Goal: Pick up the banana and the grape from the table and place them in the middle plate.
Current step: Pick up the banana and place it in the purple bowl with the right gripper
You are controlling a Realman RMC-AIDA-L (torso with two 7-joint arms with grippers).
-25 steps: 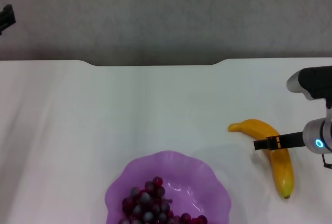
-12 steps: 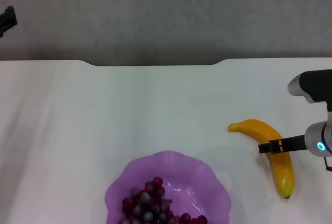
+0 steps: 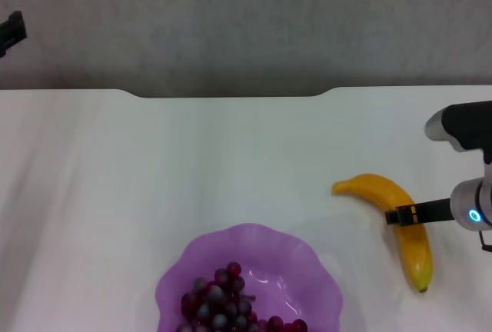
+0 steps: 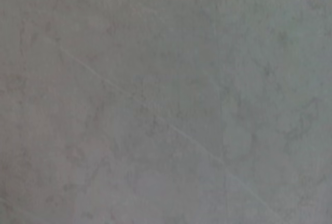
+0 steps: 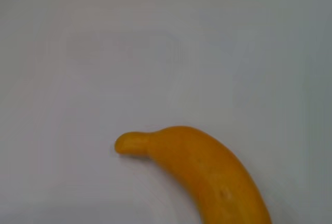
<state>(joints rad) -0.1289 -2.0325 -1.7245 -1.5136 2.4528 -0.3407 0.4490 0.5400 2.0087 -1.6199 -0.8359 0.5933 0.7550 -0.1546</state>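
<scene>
Head view: the banana (image 3: 396, 217) lies on the white desk (image 3: 115, 194) near its right edge, stem end pointing toward the desk's middle. The right end effector (image 3: 401, 214) reaches in from the right edge, its dark finger across the banana's middle; whether it grips the fruit cannot be told. The purple plate (image 3: 307, 270) sits at the near edge, grapes (image 3: 223, 297) inside it. The left end effector (image 3: 9, 31) is parked beyond the far left corner.

Left wrist view: only a plain grey surface.

Right wrist view: the banana (image 5: 207, 172) rests on the desk (image 5: 104, 53), stem end visible.
</scene>
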